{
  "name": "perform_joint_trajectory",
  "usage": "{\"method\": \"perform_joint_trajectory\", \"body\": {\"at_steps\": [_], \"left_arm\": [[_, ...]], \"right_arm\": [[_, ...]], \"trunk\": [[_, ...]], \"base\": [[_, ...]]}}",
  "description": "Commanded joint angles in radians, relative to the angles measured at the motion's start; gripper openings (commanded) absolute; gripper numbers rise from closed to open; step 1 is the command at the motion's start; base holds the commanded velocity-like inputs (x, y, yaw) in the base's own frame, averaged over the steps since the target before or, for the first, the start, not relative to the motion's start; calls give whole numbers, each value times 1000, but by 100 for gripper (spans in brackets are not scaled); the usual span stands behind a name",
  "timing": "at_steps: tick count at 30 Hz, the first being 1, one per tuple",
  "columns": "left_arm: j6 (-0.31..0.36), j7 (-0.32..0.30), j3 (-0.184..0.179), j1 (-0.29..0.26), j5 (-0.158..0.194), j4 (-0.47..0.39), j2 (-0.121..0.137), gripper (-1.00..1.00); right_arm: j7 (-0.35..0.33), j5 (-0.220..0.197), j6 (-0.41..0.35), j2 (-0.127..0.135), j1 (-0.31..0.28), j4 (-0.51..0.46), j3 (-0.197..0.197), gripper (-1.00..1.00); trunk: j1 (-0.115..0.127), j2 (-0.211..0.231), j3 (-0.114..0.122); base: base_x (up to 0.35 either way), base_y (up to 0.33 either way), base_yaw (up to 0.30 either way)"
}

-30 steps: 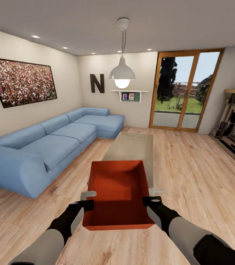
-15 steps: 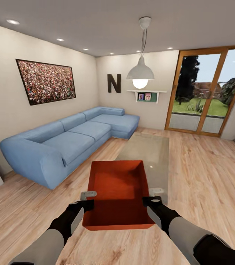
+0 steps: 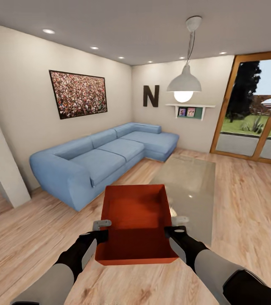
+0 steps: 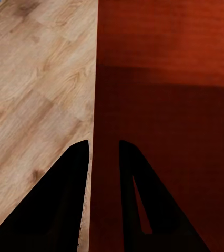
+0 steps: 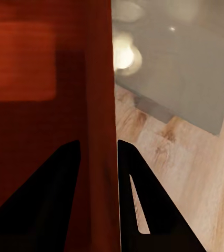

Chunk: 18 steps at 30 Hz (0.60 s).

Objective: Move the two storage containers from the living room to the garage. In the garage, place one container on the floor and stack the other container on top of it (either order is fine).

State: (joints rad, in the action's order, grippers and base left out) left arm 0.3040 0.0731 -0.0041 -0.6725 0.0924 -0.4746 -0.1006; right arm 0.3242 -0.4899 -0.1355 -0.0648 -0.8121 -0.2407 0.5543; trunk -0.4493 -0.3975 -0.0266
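Container (image 3: 135,224) carried, lower centre.
Left fingers (image 4: 104,173) and right fingers (image 5: 99,173) each pinch a side wall; plank floor (image 3: 25,237) open lower left.

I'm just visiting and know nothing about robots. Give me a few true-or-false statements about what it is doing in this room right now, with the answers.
1. The robot holds an orange-red box between both arms. True: the left end effector and the right end effector each clamp a side wall.
2. The box is full of toys. False: it is empty.
3. The sofa is green. False: it is blue.
4. The floor under the robot is light wood planks. True.
5. The box rests on the glass table. False: it is held in the air in front of the table.
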Motion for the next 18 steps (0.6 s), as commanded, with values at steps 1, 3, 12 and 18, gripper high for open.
{"method": "perform_joint_trajectory", "body": {"at_steps": [1,3,12,18], "left_arm": [[7,20,1,-1,-20,-4,1,-100],[7,20,1,-1,-20,-4,1,-100],[7,20,1,-1,-20,-4,2,-100],[7,20,1,-1,-20,-4,2,-100]], "right_arm": [[18,-2,-9,2,-1,1,13,-100],[18,-2,-9,2,-1,0,13,-100],[18,-2,-9,2,-1,1,13,-100],[18,-2,-9,2,-1,1,13,-100]], "trunk": [[-1,-3,-2],[-1,-3,-2],[-1,-3,-2],[-1,-3,-2]], "base": [[0,0,285],[0,0,285],[0,0,285],[0,0,285]]}}
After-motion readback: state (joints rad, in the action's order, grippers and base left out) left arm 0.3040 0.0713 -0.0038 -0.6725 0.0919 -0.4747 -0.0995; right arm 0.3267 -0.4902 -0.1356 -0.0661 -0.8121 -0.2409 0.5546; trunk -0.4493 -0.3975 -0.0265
